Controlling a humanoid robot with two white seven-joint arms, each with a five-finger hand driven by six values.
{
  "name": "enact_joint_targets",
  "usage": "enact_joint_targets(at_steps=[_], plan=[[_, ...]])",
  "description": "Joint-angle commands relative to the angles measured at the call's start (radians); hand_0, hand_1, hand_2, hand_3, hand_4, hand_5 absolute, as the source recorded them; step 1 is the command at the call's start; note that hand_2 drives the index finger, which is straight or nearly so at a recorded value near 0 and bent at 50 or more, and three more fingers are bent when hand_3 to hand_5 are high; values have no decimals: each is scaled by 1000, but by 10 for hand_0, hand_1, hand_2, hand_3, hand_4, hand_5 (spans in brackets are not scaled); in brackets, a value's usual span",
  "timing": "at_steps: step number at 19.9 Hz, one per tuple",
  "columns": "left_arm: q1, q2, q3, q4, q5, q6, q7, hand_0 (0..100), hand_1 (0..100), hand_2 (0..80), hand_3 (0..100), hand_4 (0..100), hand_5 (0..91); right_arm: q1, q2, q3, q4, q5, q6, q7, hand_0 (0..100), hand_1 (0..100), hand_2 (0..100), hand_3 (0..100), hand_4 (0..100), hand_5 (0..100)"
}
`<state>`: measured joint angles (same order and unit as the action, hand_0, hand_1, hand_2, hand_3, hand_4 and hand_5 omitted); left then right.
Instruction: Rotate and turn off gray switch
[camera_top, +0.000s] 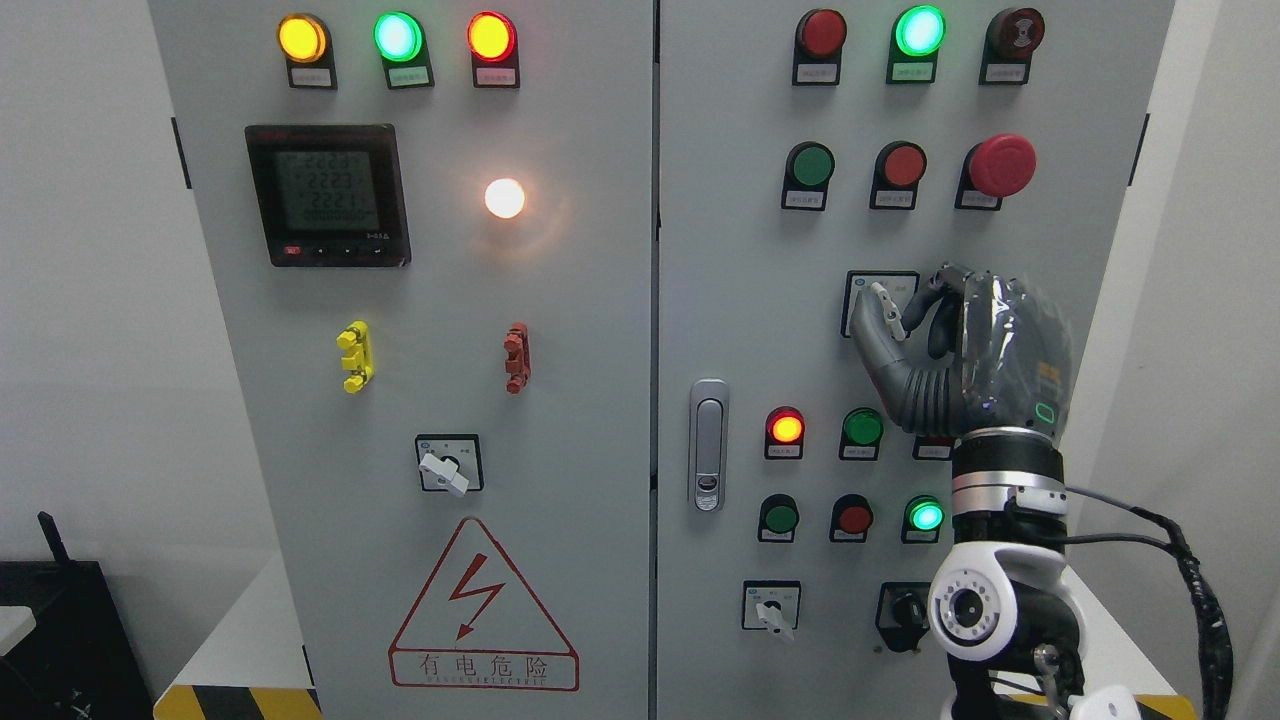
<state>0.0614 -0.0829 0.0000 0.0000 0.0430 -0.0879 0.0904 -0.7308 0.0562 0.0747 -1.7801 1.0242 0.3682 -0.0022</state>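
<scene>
The gray switch (884, 302) sits on the right door of the control cabinet (560, 330), in the middle band of that door, below the row with the green button (810, 165), the red button (903, 164) and the red mushroom stop button (1001, 165), and above the lit red lamp (785, 427) and the green lamp (862, 427). The top of its white label plate and most of its knob can be seen, while the right hand (960, 345) covers the rest. That hand, coming up from the lower right on its silver wrist, has its thumb and fingers curled in around the knob; they appear to close on it, though the contact itself is hidden behind the palm. The step in hand looks like the grasp just before or at the start of the turn, and the knob is pointing up and a little to the left. The next move calls for a wrist rotation about the knob's own axis, keeping the pinch firm and pressure square to the panel so the fingers do not slide off or brush the lamps just below. Further left, the door latch (708, 445) stands near the seam, and the left door carries a similar selector switch (447, 463) above the warning triangle (483, 610). The left hand is out of view.
</scene>
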Motion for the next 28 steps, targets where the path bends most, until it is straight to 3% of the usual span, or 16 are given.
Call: enact_joint_targets(at_steps=[1, 21, 28], plan=[[0, 0, -2, 14, 0, 0, 3, 120, 389, 0, 0, 0, 0, -1, 1, 0, 4, 0, 0, 2, 467, 375, 727, 1000, 948, 1000], [0, 0, -2, 14, 0, 0, 2, 120, 389, 0, 0, 0, 0, 4, 7, 10, 2, 0, -2, 1, 532, 364, 731, 1000, 951, 1000], [0, 0, -2, 14, 0, 0, 2, 120, 389, 0, 0, 0, 0, 5, 7, 10, -2, 0, -2, -1, 454, 410, 724, 1000, 952, 1000]])
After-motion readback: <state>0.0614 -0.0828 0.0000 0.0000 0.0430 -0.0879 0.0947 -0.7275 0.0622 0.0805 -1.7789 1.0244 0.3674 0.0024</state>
